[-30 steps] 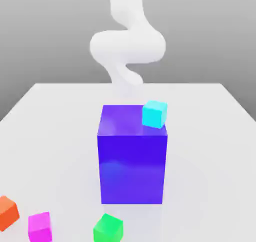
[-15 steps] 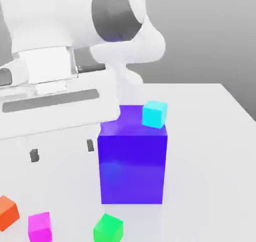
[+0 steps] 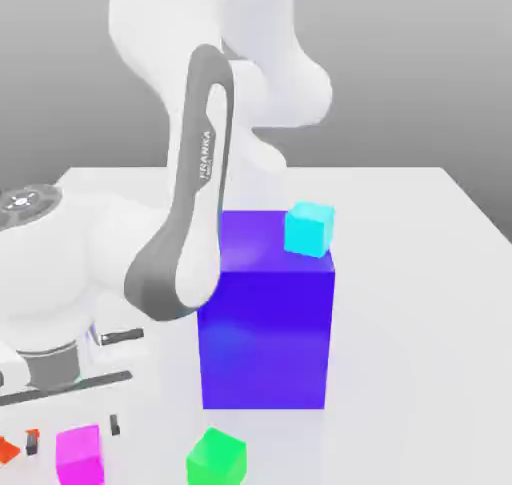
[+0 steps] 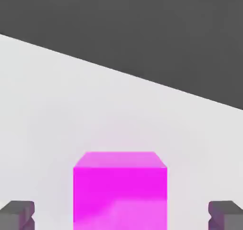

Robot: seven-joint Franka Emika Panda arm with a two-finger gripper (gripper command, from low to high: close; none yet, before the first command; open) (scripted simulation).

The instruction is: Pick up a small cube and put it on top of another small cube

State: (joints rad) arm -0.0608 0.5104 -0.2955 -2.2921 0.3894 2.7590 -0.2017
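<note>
At the exterior view's left, the orange cube (image 3: 9, 451) showed in part behind the gripper (image 3: 73, 434), whose fingers stood open, apart from the pink cube (image 3: 80, 455) on the table (image 3: 420, 353). Next came the green cube (image 3: 217, 459), then the big blue block (image 3: 265, 338) with the cyan cube (image 3: 309, 229) at its top's right side.

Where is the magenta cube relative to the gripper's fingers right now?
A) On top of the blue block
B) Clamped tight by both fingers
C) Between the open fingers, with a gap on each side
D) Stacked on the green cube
C: in the hand view the magenta cube sits between the two fingers, with pale table surface visible on either side of it.
</note>
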